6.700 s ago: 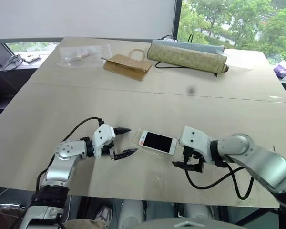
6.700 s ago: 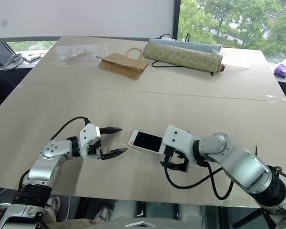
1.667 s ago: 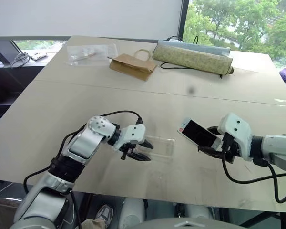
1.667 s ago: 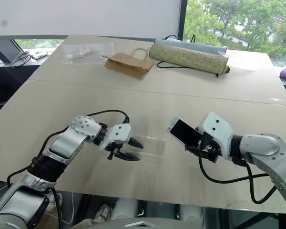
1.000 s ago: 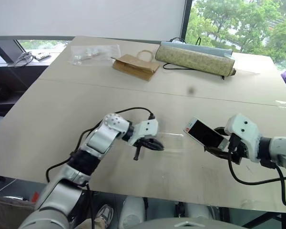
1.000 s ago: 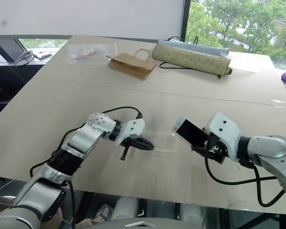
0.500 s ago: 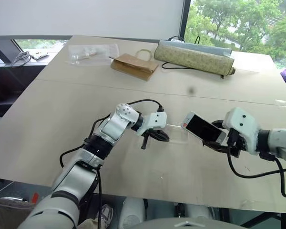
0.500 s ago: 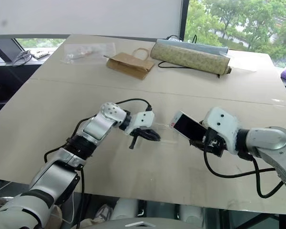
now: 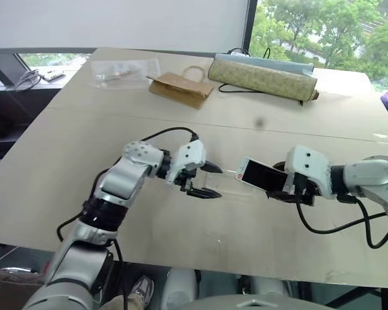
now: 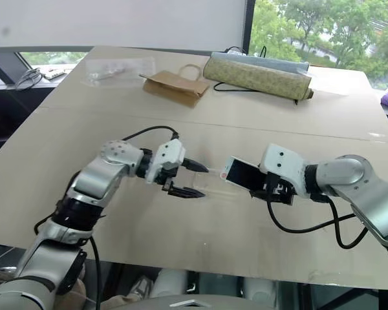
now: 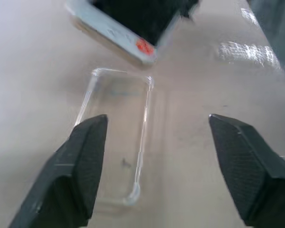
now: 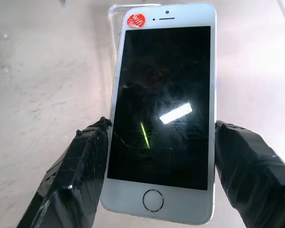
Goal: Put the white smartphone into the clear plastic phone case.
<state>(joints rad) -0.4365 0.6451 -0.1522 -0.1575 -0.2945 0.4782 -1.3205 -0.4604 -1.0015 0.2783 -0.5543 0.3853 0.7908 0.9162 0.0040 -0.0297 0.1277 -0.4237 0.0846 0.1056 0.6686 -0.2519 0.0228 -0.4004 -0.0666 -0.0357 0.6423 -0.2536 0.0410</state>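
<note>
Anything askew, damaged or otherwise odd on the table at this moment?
Nothing stands out. The white smartphone is intact, gripped across its sides by the right gripper, and the clear plastic phone case lies flat on the table, unbroken.

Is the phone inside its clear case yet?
Not yet. The right gripper holds the white smartphone above the table; the clear phone case lies empty.

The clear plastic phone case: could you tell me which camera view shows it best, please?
The left wrist view: the clear plastic phone case lies flat on the table, most of its glossy outline visible. In the head views it is a faint glint between the grippers. The right wrist view shows one corner behind the white smartphone.
</note>
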